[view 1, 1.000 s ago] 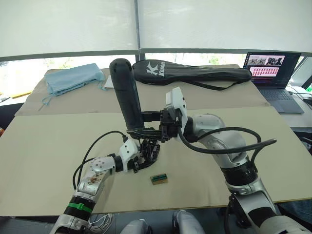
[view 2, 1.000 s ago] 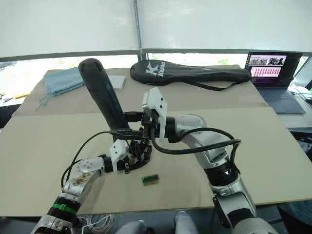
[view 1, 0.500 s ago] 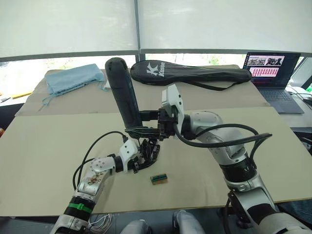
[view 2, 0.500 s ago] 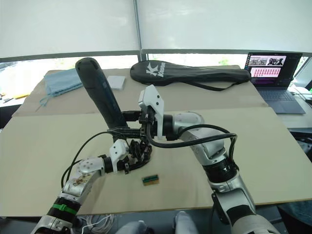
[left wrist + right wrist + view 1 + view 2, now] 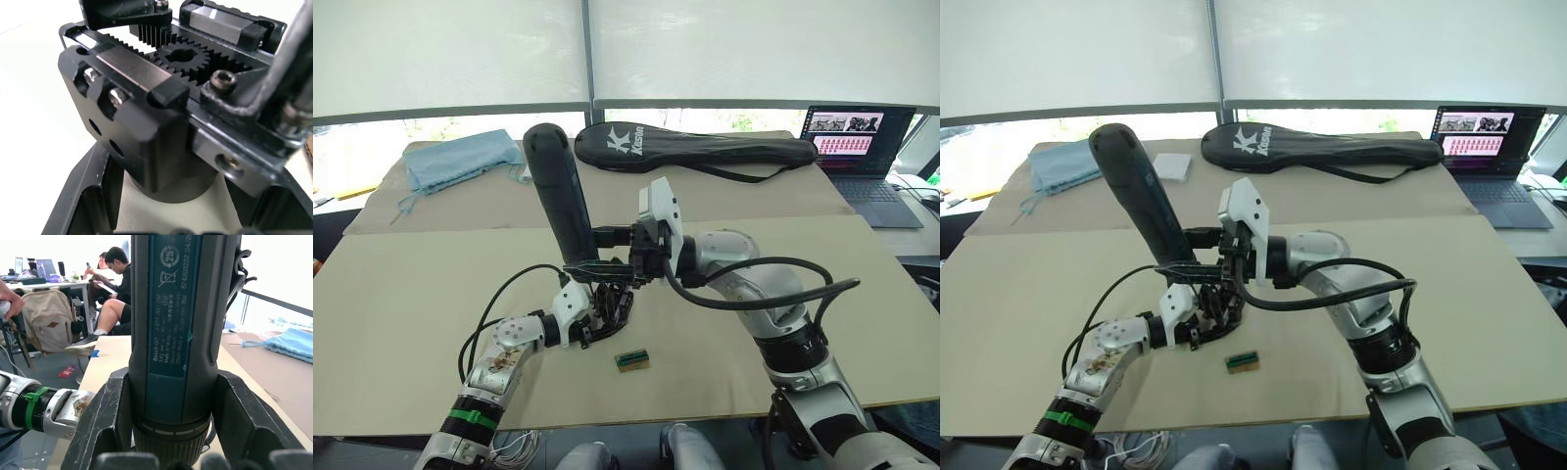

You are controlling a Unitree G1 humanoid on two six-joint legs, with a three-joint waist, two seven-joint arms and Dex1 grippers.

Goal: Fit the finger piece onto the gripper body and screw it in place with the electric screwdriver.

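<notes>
Black gripper body (image 5: 610, 305) sits at table centre, pinched by left gripper (image 5: 590, 321). Right gripper (image 5: 607, 253) clamps electric screwdriver (image 5: 558, 191), tilted toward 11 o'clock. Screwing step in hand, apparently; next, seat bit squarely.

Left gripper (image 5: 595, 315) and right gripper (image 5: 607, 252) meet mid-table, both jaws clamped about half open on what they hold.

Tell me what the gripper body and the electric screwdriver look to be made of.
Gripper body: looks like matte black metal or hard plastic; machined edges, toothed gear and racks, shiny steel screws. Electric screwdriver: likely moulded plastic, dark casing with a teal panel carrying printed text, satin sheen.
</notes>
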